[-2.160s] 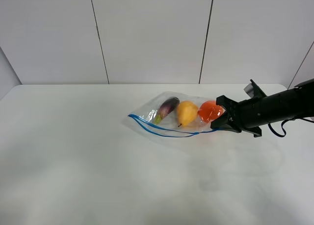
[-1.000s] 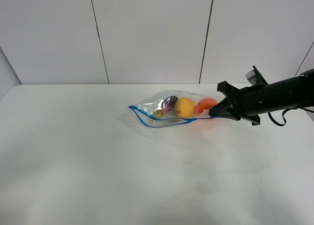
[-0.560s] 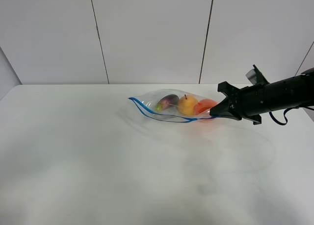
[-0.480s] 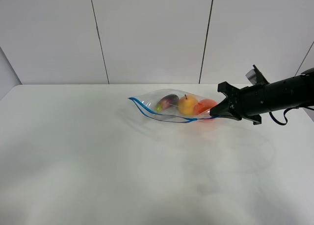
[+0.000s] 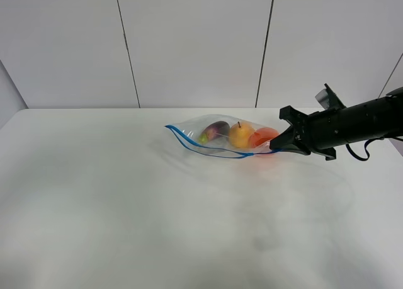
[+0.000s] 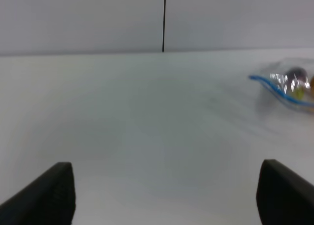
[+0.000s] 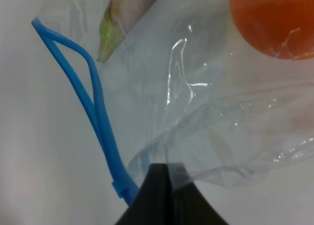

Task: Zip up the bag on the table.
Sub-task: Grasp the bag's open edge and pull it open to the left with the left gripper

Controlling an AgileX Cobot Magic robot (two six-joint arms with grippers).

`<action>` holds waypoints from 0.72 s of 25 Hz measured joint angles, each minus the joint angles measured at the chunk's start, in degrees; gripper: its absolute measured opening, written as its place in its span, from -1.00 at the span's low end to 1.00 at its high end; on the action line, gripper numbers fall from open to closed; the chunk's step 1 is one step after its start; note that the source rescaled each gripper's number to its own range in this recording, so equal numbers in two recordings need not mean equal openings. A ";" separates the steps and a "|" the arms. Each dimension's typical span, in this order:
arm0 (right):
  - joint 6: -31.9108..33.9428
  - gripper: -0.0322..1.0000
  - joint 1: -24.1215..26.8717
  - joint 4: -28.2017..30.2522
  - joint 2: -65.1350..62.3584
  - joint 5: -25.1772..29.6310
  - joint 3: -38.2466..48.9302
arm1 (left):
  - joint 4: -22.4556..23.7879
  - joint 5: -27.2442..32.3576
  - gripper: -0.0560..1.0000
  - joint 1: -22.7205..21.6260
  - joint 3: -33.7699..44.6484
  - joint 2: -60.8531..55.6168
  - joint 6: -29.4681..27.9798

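1. The right arm comes in from the right edge of the high view and lies nearly level over the table (image 5: pixel 126 207), its black forearm pointing left. Its shoulder end is cut off by the frame.
2. The right gripper (image 5: pixel 276 148) is at the right-hand end of the bag (image 5: pixel 220 138). In its wrist view the two dark fingers (image 7: pixel 156 195) are pressed together on a fold of clear plastic, just beside the end of the blue zipper strip (image 7: pixel 93 102), so it is clamped on the bag.
3. The left gripper (image 6: pixel 167 193) shows only as two dark fingertips (image 6: pixel 56 193) spread wide apart, with bare table (image 6: pixel 147 127) between them. It grips nothing, and the rest of that arm is out of frame.
4. The bag sits on the far half of the table, right of centre, well apart from the left gripper, which sees it small and blurred (image 6: pixel 289 85).
5. The gripped end seems raised a little off the surface, though the high view is too distant to be sure.
6. Inside the bag, from left to right in the high view, are a purple eggplant (image 5: pixel 215 130), a yellow pear (image 5: pixel 239 135) and an orange (image 5: pixel 264 136).
7. The zipper strip (image 5: pixel 195 147) runs along the near edge. Its two tracks part into a loop at the left end, so the mouth is unsealed there.
8. The right wrist view cuts off most of the contents. Only part of the orange (image 7: pixel 274 19), a sliver of the pear and the eggplant's green stalk (image 7: pixel 110 36) with some of its purple body show through the crinkled plastic.
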State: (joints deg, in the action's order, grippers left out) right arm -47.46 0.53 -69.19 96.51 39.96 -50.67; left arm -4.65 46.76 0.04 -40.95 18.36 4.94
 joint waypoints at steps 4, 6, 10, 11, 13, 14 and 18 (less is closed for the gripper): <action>0.00 -0.94 0.00 0.41 0.00 0.00 0.00 | 0.00 -8.40 1.00 0.00 -3.92 13.89 0.69; 0.00 -0.94 0.00 0.79 0.00 -0.05 0.00 | 0.00 -11.96 1.00 0.00 -5.50 20.82 1.97; 0.00 -0.94 0.00 2.03 0.00 -0.11 0.00 | 0.00 -15.40 1.00 0.00 -8.32 34.55 4.41; 0.00 -0.94 0.00 2.34 0.00 -0.11 0.00 | 0.00 -15.98 1.00 0.00 -8.77 37.66 4.47; 0.00 -0.94 0.00 2.64 0.00 -0.16 0.00 | -0.28 -16.92 1.00 0.00 -9.27 42.38 4.66; 0.00 -0.94 0.00 2.81 0.00 -0.16 0.00 | -0.57 -17.31 1.00 0.00 -9.32 44.33 4.72; 0.00 -0.94 0.00 3.45 0.00 -0.36 0.00 | -2.45 -18.34 1.00 0.45 -9.43 47.64 4.91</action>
State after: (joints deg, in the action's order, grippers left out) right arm -47.46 0.53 -65.74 96.51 39.60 -50.67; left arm -7.10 28.42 0.49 -50.38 66.00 9.86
